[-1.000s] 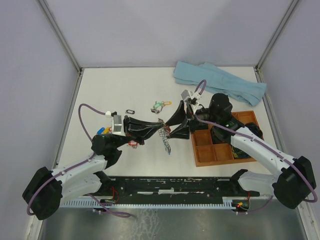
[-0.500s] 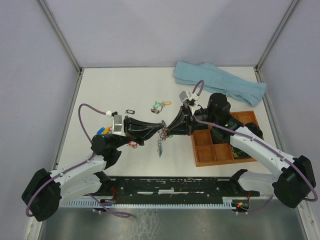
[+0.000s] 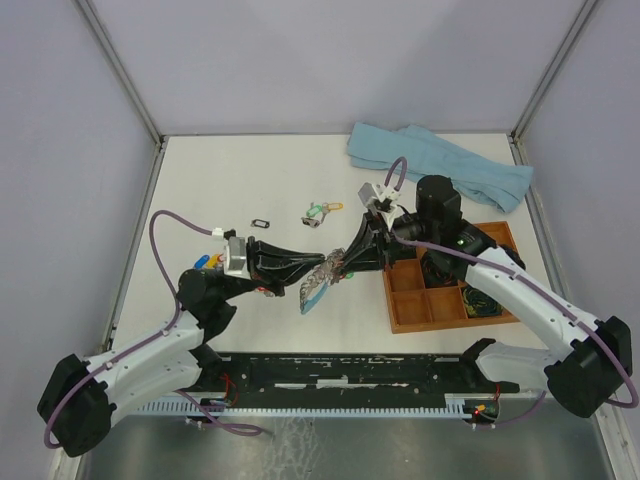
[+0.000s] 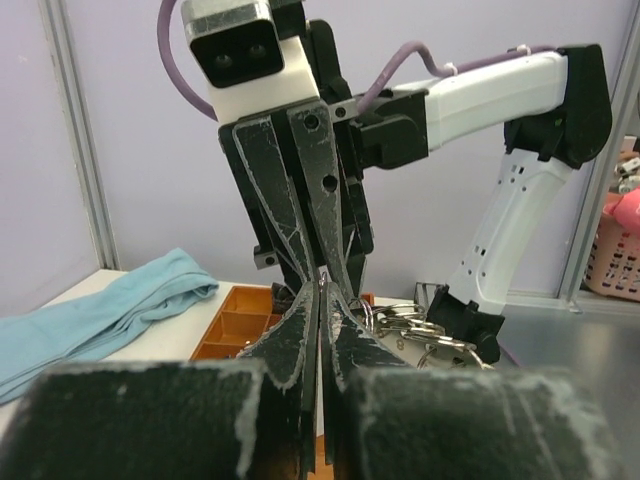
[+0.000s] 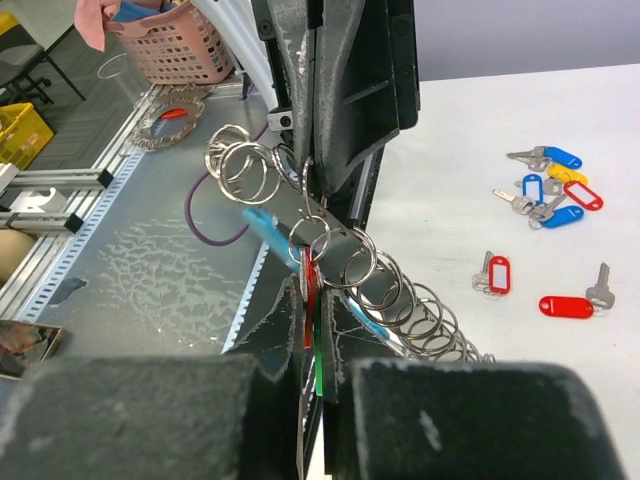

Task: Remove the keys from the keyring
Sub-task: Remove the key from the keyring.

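In the middle of the top view, the two grippers meet tip to tip above the table (image 3: 230,180). The left gripper (image 3: 321,266) is pinched on the keyring (image 3: 314,291), which hangs between them with its blue arc lowest. The right gripper (image 5: 315,322) is clamped on red- and green-tagged keys (image 5: 308,292) on the ring. Loose keys (image 5: 548,188) lie at the right of the right wrist view.

Left fingers (image 3: 293,265) pinched shut, right fingers (image 3: 360,250) closed, tips meeting
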`<action>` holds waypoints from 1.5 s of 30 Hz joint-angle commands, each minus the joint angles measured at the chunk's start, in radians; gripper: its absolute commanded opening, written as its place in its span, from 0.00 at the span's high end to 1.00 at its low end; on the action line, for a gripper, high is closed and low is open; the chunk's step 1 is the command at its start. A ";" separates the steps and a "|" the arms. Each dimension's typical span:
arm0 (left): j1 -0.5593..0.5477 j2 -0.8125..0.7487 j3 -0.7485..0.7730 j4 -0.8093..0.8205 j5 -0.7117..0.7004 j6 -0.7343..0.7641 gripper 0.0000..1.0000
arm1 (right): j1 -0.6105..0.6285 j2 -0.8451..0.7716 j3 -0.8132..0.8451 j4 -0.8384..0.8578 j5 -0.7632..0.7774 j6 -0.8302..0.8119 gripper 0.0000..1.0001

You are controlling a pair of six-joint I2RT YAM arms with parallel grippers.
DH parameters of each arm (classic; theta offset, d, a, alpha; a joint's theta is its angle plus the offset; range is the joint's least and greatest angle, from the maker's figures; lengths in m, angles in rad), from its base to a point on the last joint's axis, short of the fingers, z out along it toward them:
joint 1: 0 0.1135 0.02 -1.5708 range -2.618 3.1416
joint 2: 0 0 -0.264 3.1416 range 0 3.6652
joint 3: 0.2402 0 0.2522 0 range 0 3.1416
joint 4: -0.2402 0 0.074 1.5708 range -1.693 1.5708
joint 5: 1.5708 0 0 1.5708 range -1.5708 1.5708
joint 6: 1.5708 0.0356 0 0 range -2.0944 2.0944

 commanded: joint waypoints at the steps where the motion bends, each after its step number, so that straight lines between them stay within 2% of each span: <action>1: 0.010 -0.014 0.059 -0.074 0.048 0.105 0.97 | -0.004 -0.027 0.069 -0.061 -0.086 -0.044 1.00; 9: 0.010 -0.012 0.122 -0.254 0.094 0.212 0.97 | -0.003 -0.011 0.077 -0.072 -0.082 0.006 0.99; 17: 0.010 -0.043 0.117 -0.291 0.047 0.269 0.97 | -0.002 0.010 0.077 -0.060 -0.053 0.079 0.99; 22: 0.010 -0.072 0.099 -0.251 0.004 0.252 0.97 | -0.003 0.021 0.075 -0.135 0.019 -0.001 0.82; 24: 0.010 -0.075 0.093 -0.229 0.001 0.237 0.97 | -0.002 0.024 0.079 -0.170 0.046 -0.036 0.78; 28: 0.010 -0.077 0.086 -0.202 0.006 0.214 0.97 | -0.001 0.021 0.069 -0.173 0.050 -0.062 0.63; 34: 0.010 -0.073 0.082 -0.185 0.015 0.201 0.97 | 0.000 0.009 0.069 -0.164 0.043 -0.071 0.48; 38: 0.010 -0.074 0.082 -0.178 0.019 0.193 0.97 | -0.003 -0.001 0.084 -0.188 0.029 -0.119 0.44; 41: 0.011 -0.079 0.082 -0.177 0.019 0.188 0.97 | -0.014 -0.016 0.143 -0.365 0.051 -0.288 0.39; 45: 0.010 -0.080 0.080 -0.164 0.019 0.173 0.97 | -0.026 -0.039 0.155 -0.419 0.000 -0.381 0.37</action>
